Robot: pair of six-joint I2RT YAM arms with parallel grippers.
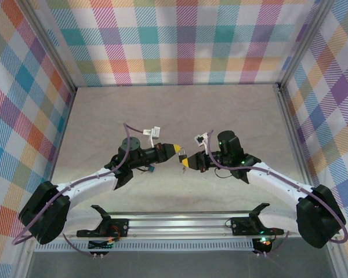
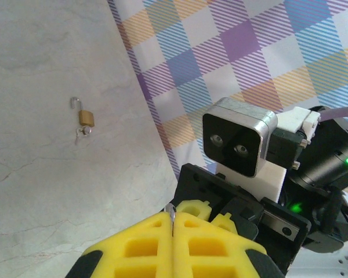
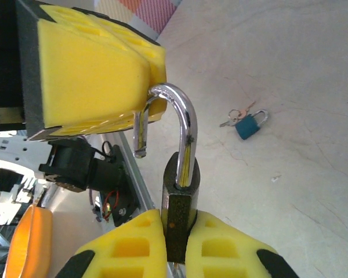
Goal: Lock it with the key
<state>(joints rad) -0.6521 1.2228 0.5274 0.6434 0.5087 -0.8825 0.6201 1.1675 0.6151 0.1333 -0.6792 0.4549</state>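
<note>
Fingers (image 3: 133, 252) of the right gripper (image 3: 178, 223) are clamped on the dark body of the lock (image 3: 177, 200), holding it with the shackle (image 3: 188, 124) pointing away from the wrist. Facing it, the left gripper (image 2: 173, 229) has its fingers (image 3: 87, 81) pressed tight together on the bend of the shackle, just beyond the lock body. The shackle's free leg hangs outside the body, so the lock is open. This two-handed hold looks meant to steady the body while the other arm works the shackle. I cannot tell whether anything sits in the keyhole, which is hidden between the right pads. A small blue padlock, with silver keys beside it, lies on the table (image 3: 301, 191) well apart from the lock, off to one side of the shackle. A brass padlock (image 2: 86, 118) also lies on the table, well apart from the lock. Around the lock the tabletop is bare. Seen from above, the plaid walls (image 1: 180, 40) and the front rail (image 1: 180, 223) stand well away from it, leaving ample room. The tight spot is between the two grippers themselves, nearly touching over the lock
</note>
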